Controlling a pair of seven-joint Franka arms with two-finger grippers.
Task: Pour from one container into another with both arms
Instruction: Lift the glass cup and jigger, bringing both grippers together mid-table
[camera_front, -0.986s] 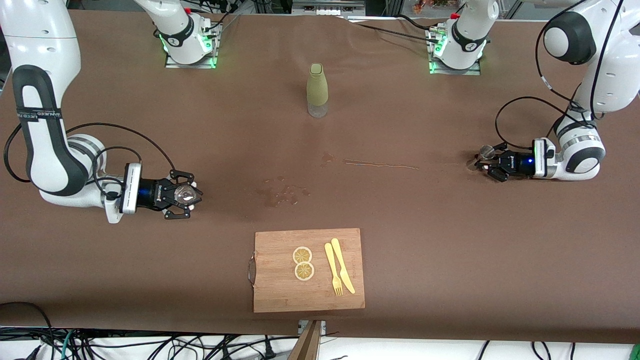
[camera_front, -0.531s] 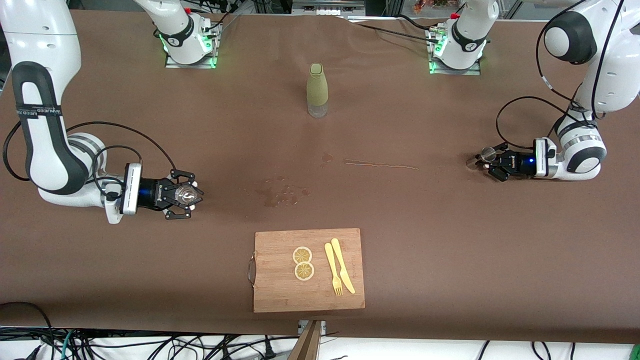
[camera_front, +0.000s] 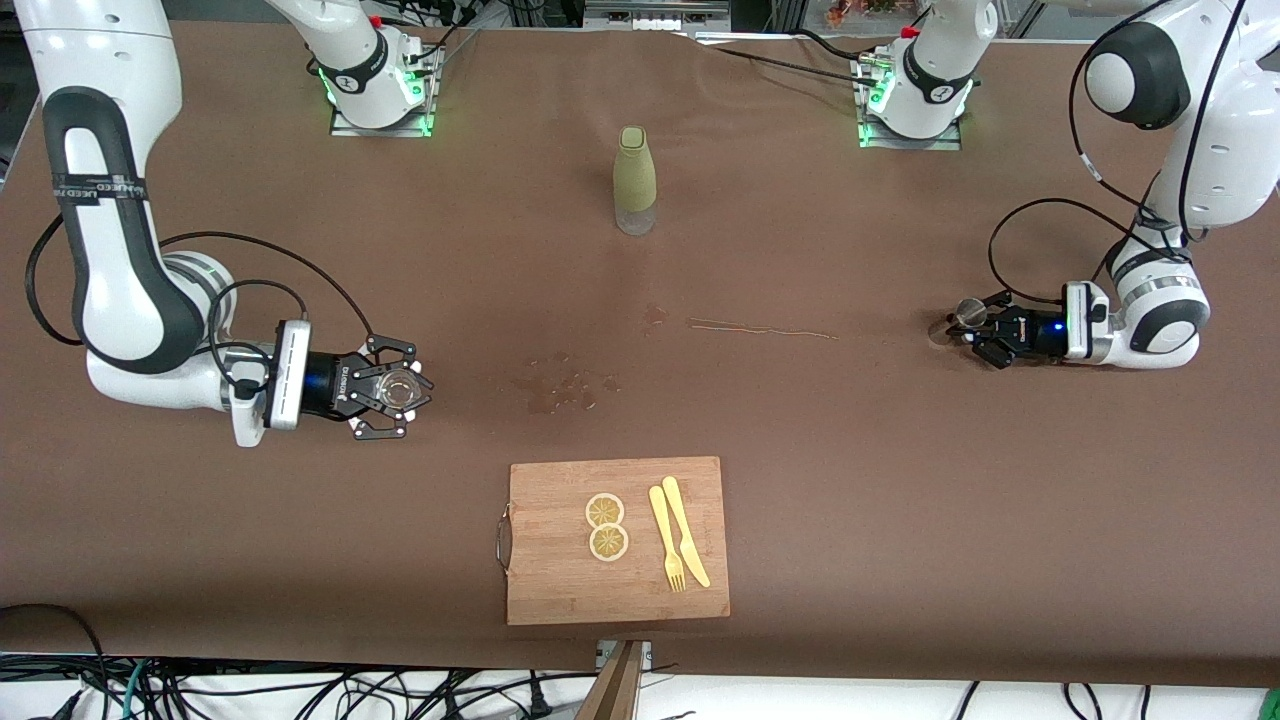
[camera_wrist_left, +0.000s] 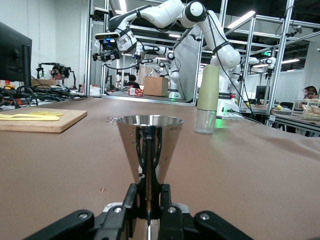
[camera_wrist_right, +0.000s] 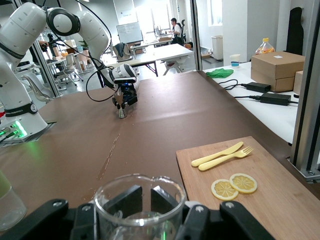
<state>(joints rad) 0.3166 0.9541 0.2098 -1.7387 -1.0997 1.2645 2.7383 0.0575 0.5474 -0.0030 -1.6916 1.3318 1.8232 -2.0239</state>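
My right gripper (camera_front: 400, 392) was clamped around a clear glass beaker (camera_front: 393, 391), holding it upright well above the brown table (camera_front: 900, 500) at the right arm's end; in the right wrist view the beaker's (camera_wrist_right: 140, 202) rim with its small pouring lip stood between my black fingers (camera_wrist_right: 196, 220). My left gripper (camera_front: 975, 322) was closed on the narrow waist of a steel double-cone jigger (camera_front: 968, 312), low over the table at the left arm's end, and the left wrist view showed the jigger's (camera_wrist_left: 146, 147) upper cone standing upright with my fingers (camera_wrist_left: 165, 200) pressed against its stem. I could not tell from either wrist view what, if anything, either vessel contained.

My two grippers were well apart, each pointing toward the table's middle. Between them lay a patch of dark spill marks (camera_front: 565, 388), closer to my right gripper, and a thin streak (camera_front: 762, 329), closer to my left. A green-sleeved bottle (camera_front: 634, 180) stood upright, well apart from both grippers, toward the bases. A wooden cutting board (camera_front: 560, 590) lay nearer the front camera than either gripper, carrying two lemon slices (camera_front: 606, 526), a yellow fork (camera_front: 666, 540) and a yellow knife (camera_front: 685, 530) side by side.
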